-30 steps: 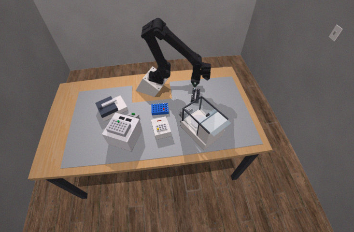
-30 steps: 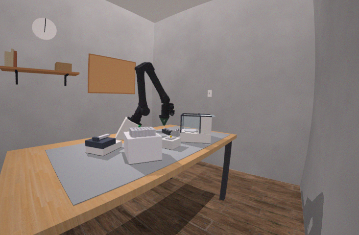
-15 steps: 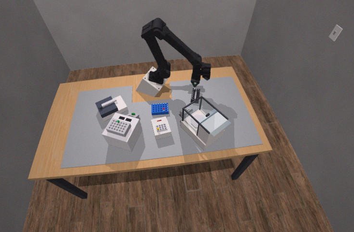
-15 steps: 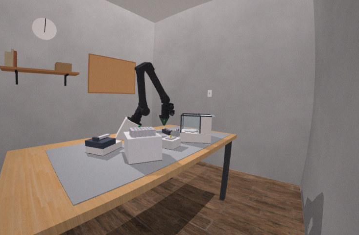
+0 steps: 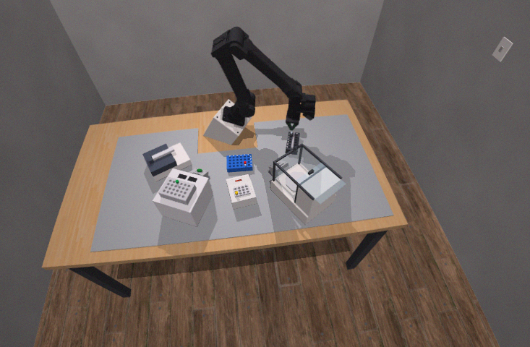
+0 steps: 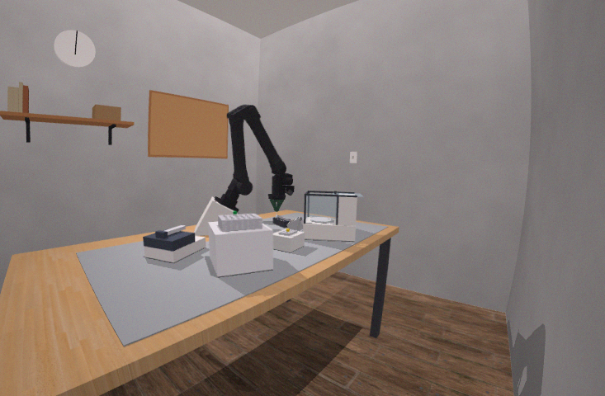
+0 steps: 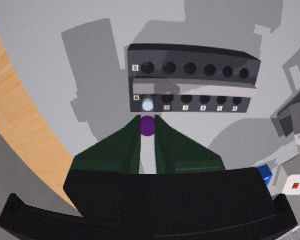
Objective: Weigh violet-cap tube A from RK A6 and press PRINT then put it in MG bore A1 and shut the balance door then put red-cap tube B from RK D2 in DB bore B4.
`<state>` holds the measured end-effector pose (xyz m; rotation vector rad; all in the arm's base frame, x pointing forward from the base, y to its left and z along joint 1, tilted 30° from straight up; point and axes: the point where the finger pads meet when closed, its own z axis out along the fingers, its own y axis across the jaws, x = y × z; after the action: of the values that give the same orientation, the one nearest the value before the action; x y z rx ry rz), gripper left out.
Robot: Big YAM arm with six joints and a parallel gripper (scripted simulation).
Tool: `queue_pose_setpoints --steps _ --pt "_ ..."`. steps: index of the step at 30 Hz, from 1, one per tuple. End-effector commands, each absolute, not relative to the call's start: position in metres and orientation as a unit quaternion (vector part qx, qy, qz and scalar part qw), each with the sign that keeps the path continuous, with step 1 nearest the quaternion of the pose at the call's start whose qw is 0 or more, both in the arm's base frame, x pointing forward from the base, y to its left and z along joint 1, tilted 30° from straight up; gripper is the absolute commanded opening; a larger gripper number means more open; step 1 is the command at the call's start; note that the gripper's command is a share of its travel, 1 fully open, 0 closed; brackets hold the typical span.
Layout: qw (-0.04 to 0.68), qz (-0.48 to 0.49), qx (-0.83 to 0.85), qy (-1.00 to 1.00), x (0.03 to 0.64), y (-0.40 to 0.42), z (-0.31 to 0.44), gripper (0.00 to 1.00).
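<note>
My gripper [image 5: 291, 127] [image 6: 276, 209] [image 7: 147, 121] is shut on tube A, with its violet cap [image 7: 147, 126] between the fingertips. The tube's pale lower end [image 7: 147, 104] shows over bore A1 of the magnet block [image 5: 293, 142] [image 6: 280, 220] [image 7: 190, 57]; how far it is in, if at all, I cannot tell. The balance [image 5: 287, 199] [image 6: 331, 232] has its glass door [image 5: 323, 184] slid back, open. Its pan [image 5: 295, 178] looks empty. Red-capped tube B [image 5: 244, 163] stands in the blue rack [image 5: 240, 169]. The dry block [image 5: 245, 200] [image 6: 289, 242] holds a yellow-capped tube [image 5: 236, 192].
The balance's glass box stands close beside the magnet block. The mixer [image 5: 183, 208] [image 6: 242, 254], with a green-capped tube [image 5: 176, 181], and the spectrophotometer [image 5: 184, 154] [image 6: 163, 252] stand on the far side of the rack and dry block from the balance.
</note>
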<state>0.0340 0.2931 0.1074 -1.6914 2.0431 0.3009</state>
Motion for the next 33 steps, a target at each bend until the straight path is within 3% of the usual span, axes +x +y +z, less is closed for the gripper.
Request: queue_pose_setpoints --steps 1,33 --pt "0.248 0.129 -0.613 0.739 0.031 0.313 0.126 0.09" --pt "0.237 0.109 -0.615 0.744 0.038 0.299 0.100 0.09"
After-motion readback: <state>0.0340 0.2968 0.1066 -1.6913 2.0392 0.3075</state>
